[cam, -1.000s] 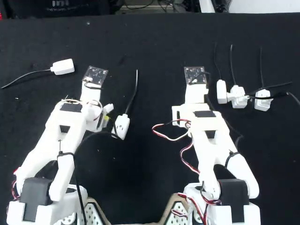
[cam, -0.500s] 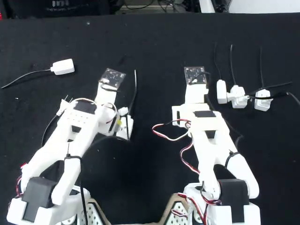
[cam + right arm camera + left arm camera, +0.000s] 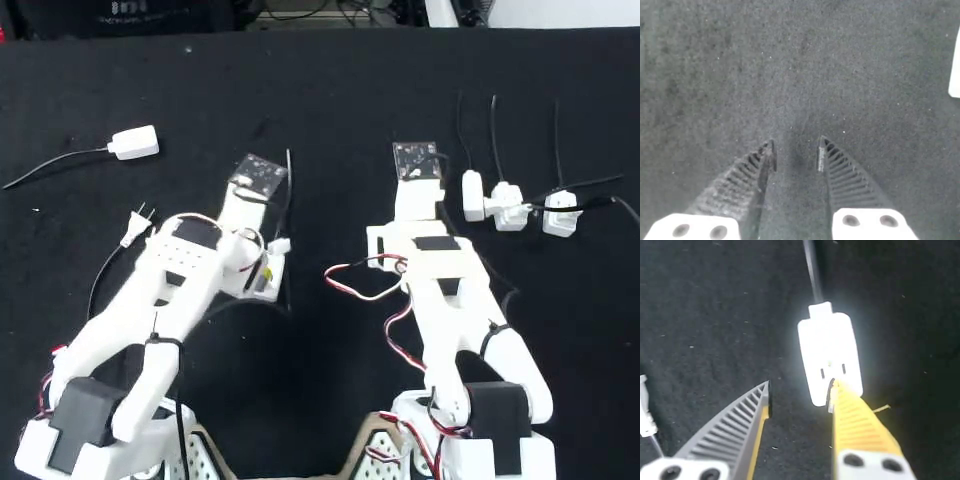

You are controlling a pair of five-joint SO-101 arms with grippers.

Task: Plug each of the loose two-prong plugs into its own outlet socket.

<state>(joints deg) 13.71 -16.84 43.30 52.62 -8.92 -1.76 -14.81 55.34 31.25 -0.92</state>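
Near the middle of the surface [image 3: 330,90], the left arm has swung across over the last second and now hangs over a white socket [image 3: 830,357], which lies flat with its two slots facing up and a black cord leaving its far end; the left fingers [image 3: 855,425] are spread apart and grasp nothing; the yellow one just touches the socket's near edge, while the grey one sits off to the side over bare surface. That swing has also uncovered a two-prong plug [image 3: 134,226] beside the arm, loose and well apart from the socket. The right arm has not moved; the right fingers [image 3: 845,170] are parted a little over bare surface, holding nothing. I read this as lining up on the socket, but the straddle looks off-centre, so I would shift sideways before closing; this plug is not yet seated.
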